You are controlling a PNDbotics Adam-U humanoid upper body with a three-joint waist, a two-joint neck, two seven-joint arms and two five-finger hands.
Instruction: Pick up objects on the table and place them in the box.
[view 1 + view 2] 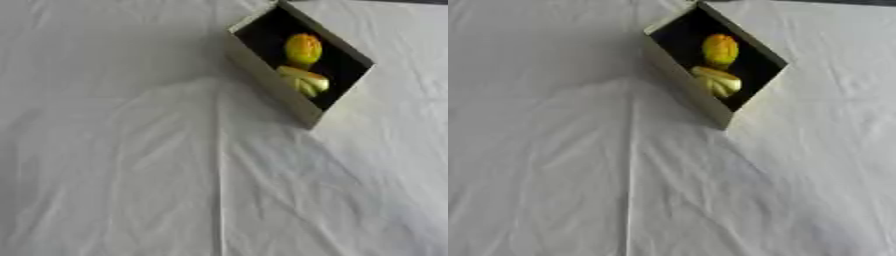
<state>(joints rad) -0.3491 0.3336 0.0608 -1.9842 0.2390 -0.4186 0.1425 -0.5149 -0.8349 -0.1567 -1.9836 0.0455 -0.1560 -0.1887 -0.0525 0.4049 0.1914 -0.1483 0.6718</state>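
Observation:
A pale box (268, 75) with a dark inside sits at the upper middle-right of the table, turned at an angle. Inside it lies an orange-yellow rounded fruit (303, 48) toward the far end. A yellow-green ridged fruit (305, 80) rests just below it, nearer the box's front corner. Neither of my hands shows in either eye view. I see no loose object on the cloth outside the box.
A white wrinkled cloth (131, 165) covers the whole table, with a long fold line (218, 175) running down from the box's left side toward the front edge. A dark strip (842, 2) shows at the far top right.

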